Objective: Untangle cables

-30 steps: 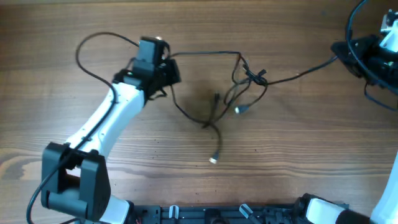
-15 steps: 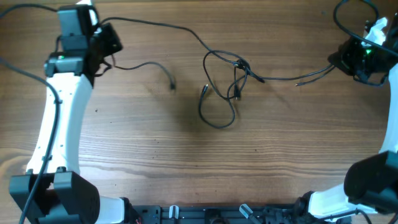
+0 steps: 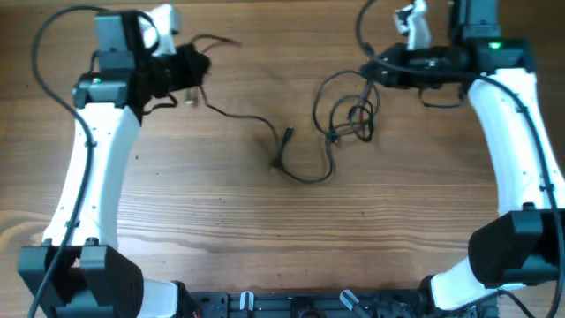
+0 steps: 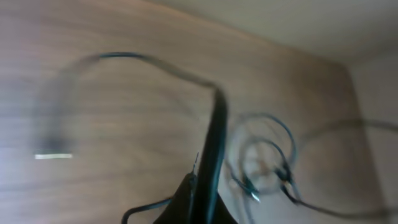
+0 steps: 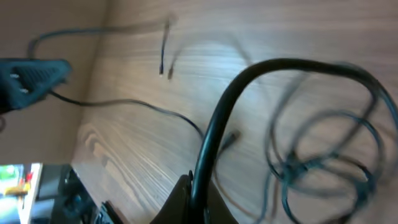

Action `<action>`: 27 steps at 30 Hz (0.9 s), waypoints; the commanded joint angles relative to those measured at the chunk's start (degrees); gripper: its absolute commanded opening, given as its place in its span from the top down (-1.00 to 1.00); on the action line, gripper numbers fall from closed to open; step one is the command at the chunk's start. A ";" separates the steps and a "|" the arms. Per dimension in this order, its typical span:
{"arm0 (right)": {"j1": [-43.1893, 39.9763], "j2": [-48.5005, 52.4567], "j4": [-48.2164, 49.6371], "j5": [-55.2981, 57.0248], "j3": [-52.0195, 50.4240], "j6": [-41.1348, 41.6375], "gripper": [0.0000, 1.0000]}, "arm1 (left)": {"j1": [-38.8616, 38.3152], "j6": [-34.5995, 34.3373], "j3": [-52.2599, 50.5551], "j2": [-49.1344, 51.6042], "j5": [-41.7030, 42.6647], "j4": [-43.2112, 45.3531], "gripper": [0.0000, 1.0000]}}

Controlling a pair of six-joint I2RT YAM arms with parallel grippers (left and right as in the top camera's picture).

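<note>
- Holds cable (image 3: 237,116) clamped in left pincer (image 3: 187,71), jaws together on it; has its plug (image 3: 286,135) free on table (image 3: 265,238), well to the right of that pincer.
- Holds strand (image 5: 211,134) clamped in right pincer (image 3: 384,72); has tangle (image 3: 353,119) just beside that pincer, on the side toward the base.
- May tighten tangle instead of opening it, by pulling strand straight away with nothing to pin it down.
- May drag the whole tangle over table behind right pincer, for the same reason.
- May hook plug into loop (image 3: 309,172), lying between both pincers, by moving left pincer sideways too fast; would make a new crossing.
- May lose cable from left pincer under a hard pull: thin, smooth, probably slippery; cannot tell depth of the grip, left wrist view too blurred.
- May strain plug or cable by pulling both pincers apart against a locked tangle.
- Safer, as a judgement: to move slowly and to watch for tangle closing.
</note>
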 commanded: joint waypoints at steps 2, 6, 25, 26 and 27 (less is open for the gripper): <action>1.27 -0.61 4.24 -1.75 1.51 6.49 0.91 | -5.86 1.16 0.70 -0.22 4.35 -2.86 0.92; 1.03 -1.22 5.79 -0.85 2.16 12.24 0.91 | -8.02 1.38 0.70 -0.24 4.26 -1.88 0.92; 9.77 -0.57 1.57 14.80 2.05 14.95 -0.86 | -6.14 -13.99 6.71 -10.36 10.47 3.04 0.92; 9.77 -0.57 1.86 12.48 2.05 14.40 -0.88 | -6.16 -13.97 6.71 -10.27 11.26 2.97 0.92; 9.70 -0.57 2.14 9.66 2.05 13.29 -0.89 | -6.16 -13.97 6.71 -10.19 11.37 2.69 0.92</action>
